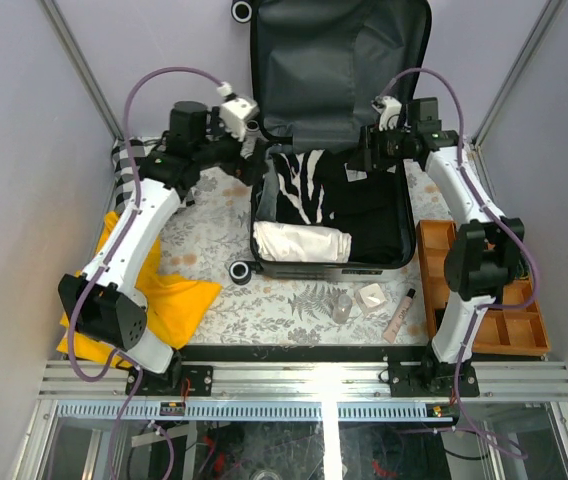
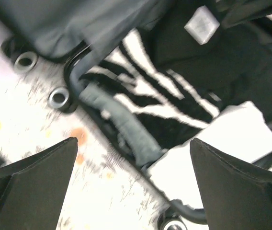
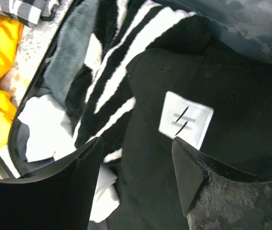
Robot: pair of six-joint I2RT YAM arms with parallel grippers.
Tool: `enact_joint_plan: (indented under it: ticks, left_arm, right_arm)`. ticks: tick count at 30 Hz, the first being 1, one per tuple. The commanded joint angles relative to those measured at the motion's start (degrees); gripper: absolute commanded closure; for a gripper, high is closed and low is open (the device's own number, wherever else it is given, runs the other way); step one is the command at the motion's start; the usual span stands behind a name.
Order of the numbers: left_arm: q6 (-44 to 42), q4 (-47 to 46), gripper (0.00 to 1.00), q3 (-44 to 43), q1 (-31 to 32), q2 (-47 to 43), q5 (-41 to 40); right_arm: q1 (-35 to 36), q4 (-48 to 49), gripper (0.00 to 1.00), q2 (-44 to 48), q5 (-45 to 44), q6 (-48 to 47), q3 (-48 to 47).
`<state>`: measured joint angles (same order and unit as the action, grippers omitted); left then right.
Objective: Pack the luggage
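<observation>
Seen from above, the luggage [image 1: 334, 70] is lying open at the middle of the worktop's [image 1: 264, 310] far edge, its grey-lined lid thrown back toward the far side and its base facing up. Inside the base, a black-and-white striped cloth [image 1: 299, 190] is filling the far left part, a black garment [image 1: 374, 215] is taking up the right side, and a folded white cloth [image 1: 299, 240] is sitting along the near wall. The left pincer [image 1: 252, 165] is hanging over the luggage's left rim with its fingers spread wide apart and nothing between them. The right pincer [image 1: 374, 160] is hovering over the far right part of the base, just above the black garment and its white label [image 3: 185, 118]; its fingers are standing apart, gripping nothing. A yellow cloth [image 1: 179, 300] is lying at the worktop's near left corner, a checked cloth [image 1: 129, 155] is peeking out at the far left corner, an orange tray [image 1: 509, 330] is sitting along the right edge, and a small tube [image 1: 401, 314] is resting near the front edge.
</observation>
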<state>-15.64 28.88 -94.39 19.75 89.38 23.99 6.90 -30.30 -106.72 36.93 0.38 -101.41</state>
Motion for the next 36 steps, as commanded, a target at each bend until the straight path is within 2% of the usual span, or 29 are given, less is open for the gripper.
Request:
enact_joint_plan:
  ticks: [1, 4, 8, 10, 14, 20, 27, 36]
  left_arm:
    - [4.1, 3.1, 0.0, 1.8, -8.9, 0.3, 3.9]
    - [0.8, 5.3, 0.0, 1.4, -12.9, 4.2, -1.4]
    - [-3.6, 6.9, 0.0, -1.3, -18.5, 12.0, -7.8]
    - [-5.9, 5.8, 0.0, -2.5, -20.5, 15.9, -11.4]
    - [-6.2, 4.3, 0.0, -8.4, -24.3, 25.6, -19.4]
    - [-5.6, 4.0, 0.0, -15.7, -26.2, 36.4, -22.8]
    - [-5.0, 4.5, 0.0, -17.4, -26.8, 43.5, -20.1]
    - [-3.8, 12.2, 0.04, -18.9, -26.2, 48.9, -4.4]
  right_arm:
    - [0.7, 1.8, 0.34, -7.7, -1.3, -0.6, -5.6]
    - [0.7, 2.1, 0.35, -11.9, -3.1, -1.6, -4.8]
    - [0.6, 2.9, 0.35, -12.9, -5.4, -3.7, 1.1]
    - [0.6, 3.7, 0.35, -11.6, -5.5, -4.3, 4.3]
    - [0.2, 2.9, 0.34, -8.2, -3.4, -4.0, 4.3]
    - [-0.5, 0.8, 0.29, -2.1, 1.0, -2.2, 1.1]
    - [-2.6, -1.3, 0.25, 3.7, 5.1, -0.2, 0.1]
    - [-9.0, -3.3, 0.23, 10.6, 7.8, 0.1, 3.6]
